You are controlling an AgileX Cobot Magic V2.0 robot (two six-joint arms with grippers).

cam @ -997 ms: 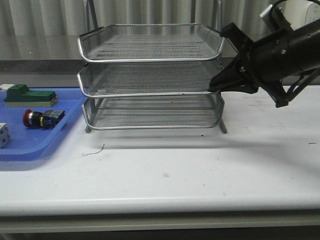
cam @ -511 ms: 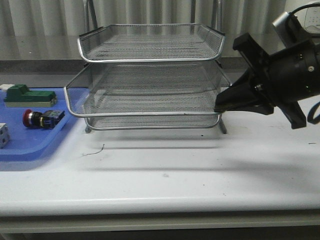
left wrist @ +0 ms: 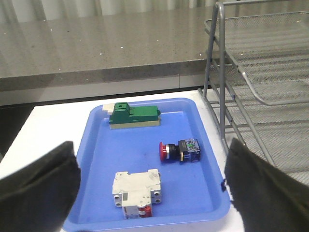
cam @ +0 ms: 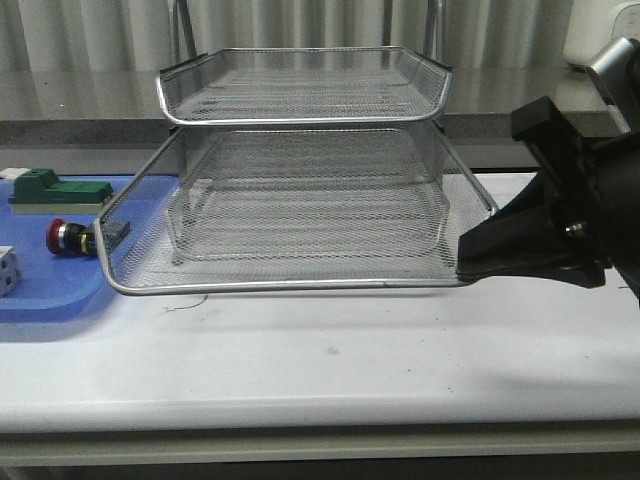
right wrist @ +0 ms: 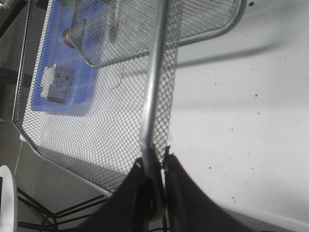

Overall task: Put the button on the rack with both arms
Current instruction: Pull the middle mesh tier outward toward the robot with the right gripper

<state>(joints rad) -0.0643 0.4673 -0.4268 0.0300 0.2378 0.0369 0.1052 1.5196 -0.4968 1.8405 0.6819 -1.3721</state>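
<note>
The rack (cam: 300,119) is a silver wire-mesh three-tier tray at the back middle of the table. Its middle tier (cam: 290,286) is slid far out toward the front. My right gripper (cam: 465,272) is shut on that tier's right front rim; the right wrist view shows the chrome rim (right wrist: 153,87) pinched in the gripper (right wrist: 154,162). The button (cam: 68,238), red-headed with a dark body, lies on its side in the blue tray (cam: 40,300), partly behind the pulled-out mesh. My left gripper (left wrist: 150,159) hangs open above that tray, apart from the button (left wrist: 179,151).
The blue tray (left wrist: 96,145) also holds a green block (left wrist: 134,116) and a white breaker (left wrist: 137,191). The rack's posts (left wrist: 217,72) stand just beside the tray. A grey ledge (cam: 80,100) runs behind the table.
My right gripper has drawn back toward the front and right, pulling the rack's middle tier out with it. The tier's left corner now overlaps the blue tray's edge in the front view.
</note>
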